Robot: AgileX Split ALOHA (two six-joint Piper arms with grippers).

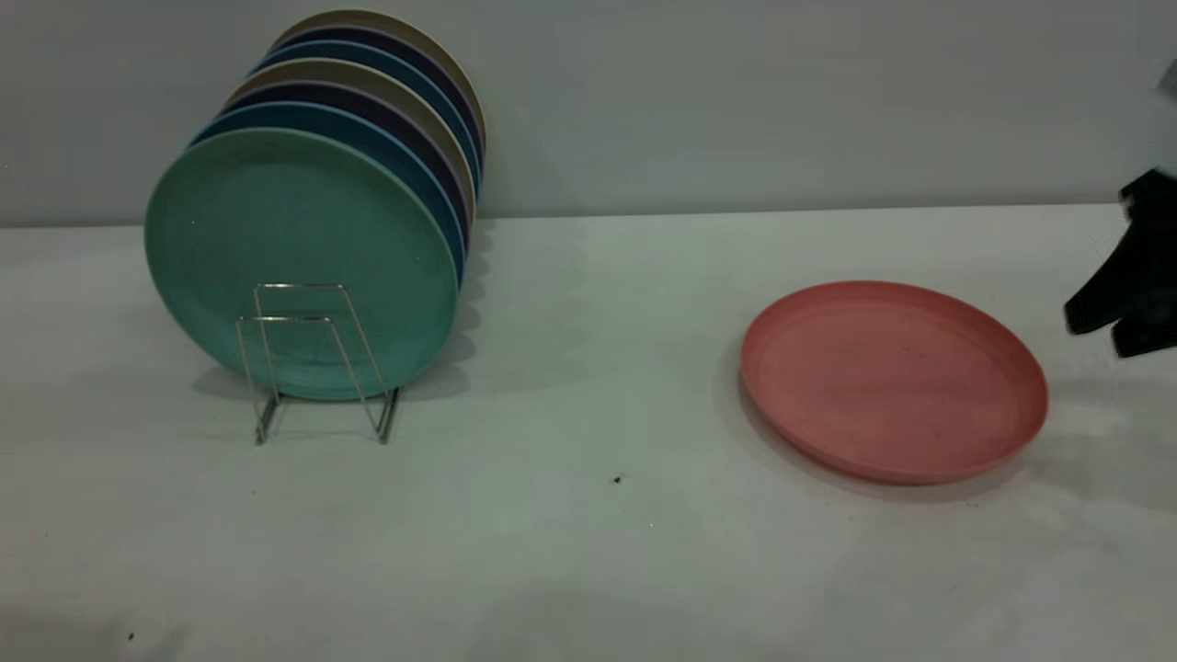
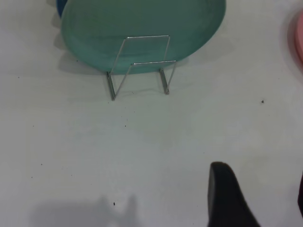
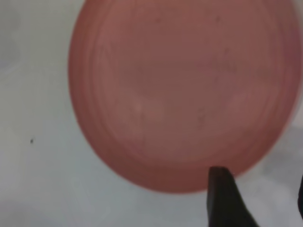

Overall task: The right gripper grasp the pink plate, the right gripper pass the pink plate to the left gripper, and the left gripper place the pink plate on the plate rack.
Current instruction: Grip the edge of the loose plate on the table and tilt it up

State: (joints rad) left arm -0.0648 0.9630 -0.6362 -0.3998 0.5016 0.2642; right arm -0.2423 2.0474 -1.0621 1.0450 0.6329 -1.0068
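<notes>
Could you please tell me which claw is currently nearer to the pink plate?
The right claw: it hovers, open, just off the pink plate's right rim. The left claw is open over bare table near the plate rack.

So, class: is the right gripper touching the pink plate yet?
Apart. In the exterior view, bare table shows between the right gripper and the rim of the pink plate, which lies flat.

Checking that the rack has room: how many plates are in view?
8. Seven stand on edge in the plate rack, the teal-green plate frontmost; more may hide behind. The pink plate lies flat on the table near the right gripper.
</notes>
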